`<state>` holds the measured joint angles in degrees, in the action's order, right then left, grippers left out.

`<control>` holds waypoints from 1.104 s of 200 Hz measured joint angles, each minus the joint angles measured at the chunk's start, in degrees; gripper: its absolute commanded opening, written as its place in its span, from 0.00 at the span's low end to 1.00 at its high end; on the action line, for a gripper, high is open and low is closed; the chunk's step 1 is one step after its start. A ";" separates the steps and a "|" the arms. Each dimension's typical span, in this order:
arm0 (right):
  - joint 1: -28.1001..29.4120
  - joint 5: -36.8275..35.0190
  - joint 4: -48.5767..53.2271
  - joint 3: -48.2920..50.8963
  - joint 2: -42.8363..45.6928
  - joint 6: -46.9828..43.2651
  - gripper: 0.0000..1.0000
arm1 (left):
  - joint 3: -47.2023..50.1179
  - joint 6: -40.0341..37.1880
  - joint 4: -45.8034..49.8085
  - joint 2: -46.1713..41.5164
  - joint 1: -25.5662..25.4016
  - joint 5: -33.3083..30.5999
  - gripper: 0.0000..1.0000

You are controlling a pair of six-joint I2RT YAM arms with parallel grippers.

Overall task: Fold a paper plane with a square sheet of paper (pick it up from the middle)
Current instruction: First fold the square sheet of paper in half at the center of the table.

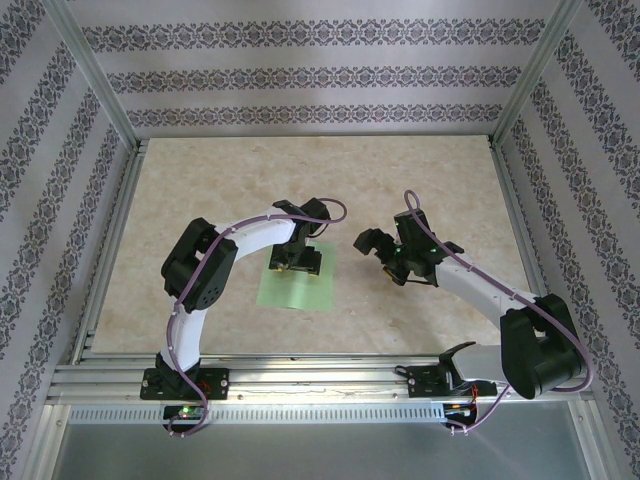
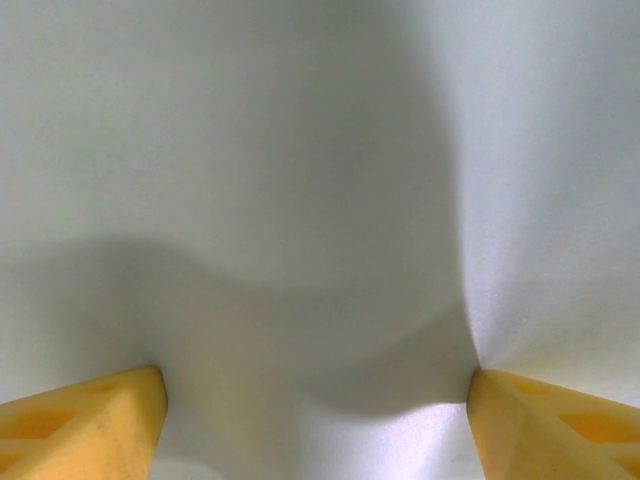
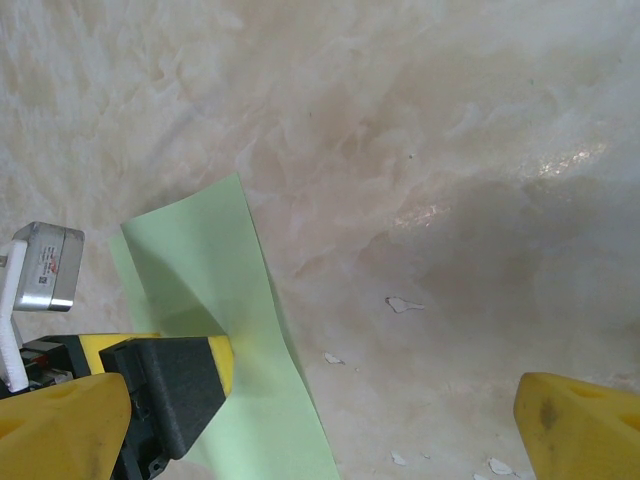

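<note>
On the beige table (image 1: 200, 200) your left gripper (image 2: 315, 390), fingers apart, presses the square sheet of paper (image 1: 300, 290); right gripper (image 3: 325, 410) wide open, empty.

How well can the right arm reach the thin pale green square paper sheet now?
Probably yes: the right gripper hangs open beside the pale green paper sheet, with bare table between. The left gripper sits on the sheet, though.

Right tool (image 3: 322, 420) gapes beside the square sheet of paper (image 3: 200, 260).
</note>
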<state>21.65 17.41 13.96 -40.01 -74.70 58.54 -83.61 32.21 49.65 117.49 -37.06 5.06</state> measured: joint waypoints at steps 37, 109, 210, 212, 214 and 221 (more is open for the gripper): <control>0.00 0.00 0.00 0.00 0.00 0.02 0.98 | 0.00 -0.02 -0.07 -0.07 0.00 -0.39 0.69; 0.00 -0.02 0.00 0.00 0.07 0.02 0.98 | 0.85 -0.20 -1.51 -0.68 0.00 -0.66 0.52; -0.02 -3.10 -0.28 1.64 6.82 0.07 0.98 | 6.93 -0.20 -7.61 -5.44 0.00 -2.36 0.37; -0.02 -3.10 -0.28 1.70 6.80 0.04 0.98 | 7.10 -0.20 -7.78 -5.64 0.00 -2.40 0.37; -0.02 -3.10 -0.28 1.81 6.80 0.07 0.98 | 7.19 -0.20 -7.87 -5.75 0.00 -2.43 0.37; -0.02 -3.10 -0.20 2.12 6.80 0.11 0.98 | 7.56 -0.15 -8.37 -6.29 0.00 -2.56 0.37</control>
<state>21.63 14.31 13.76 -37.89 -67.90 58.65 -76.05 32.05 41.28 111.20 -37.06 2.50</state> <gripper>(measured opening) 0.982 0.369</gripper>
